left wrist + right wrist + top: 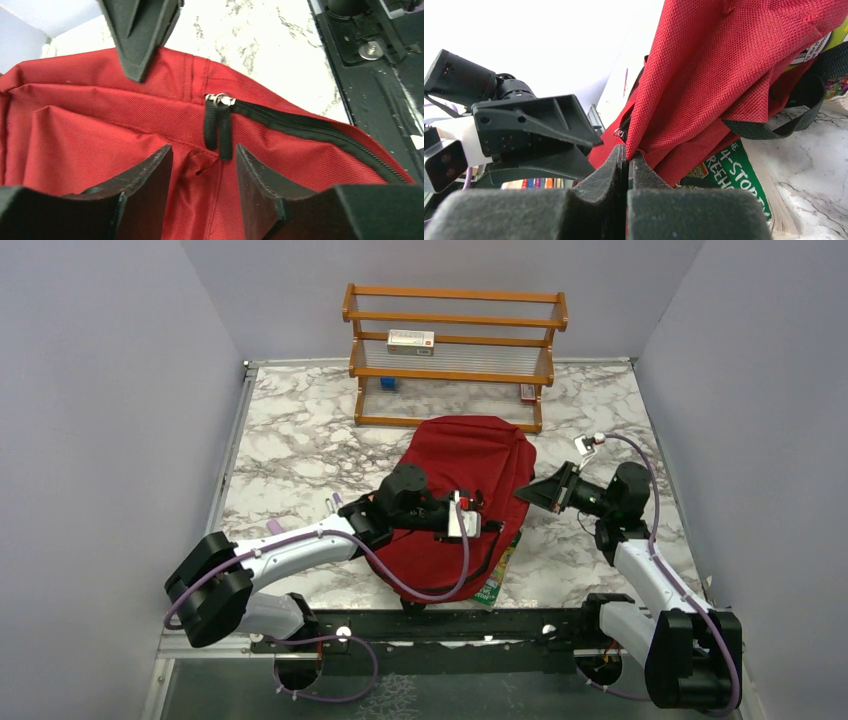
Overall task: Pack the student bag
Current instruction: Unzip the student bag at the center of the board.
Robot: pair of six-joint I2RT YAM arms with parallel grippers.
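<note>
The student bag [462,475], dark red, lies in the middle of the marble table, and a green book [497,578] sticks out under its near edge. My left gripper [497,527] hovers open over the bag's right side. In the left wrist view its fingers [150,175] straddle red fabric just below two black zipper pulls [218,127] at the end of a black zipper [320,132]. My right gripper [520,495] is shut on a fold of the bag's fabric [684,100] at its right edge; the pinch shows in the right wrist view [628,152]. The green book [731,177] lies under the bag there.
A wooden shelf rack [455,365] stands at the back with a white box [411,340] on it, a small blue item [388,383] and a small red item [527,392] lower down. Grey walls close in both sides. The black base rail [450,625] runs along the near edge.
</note>
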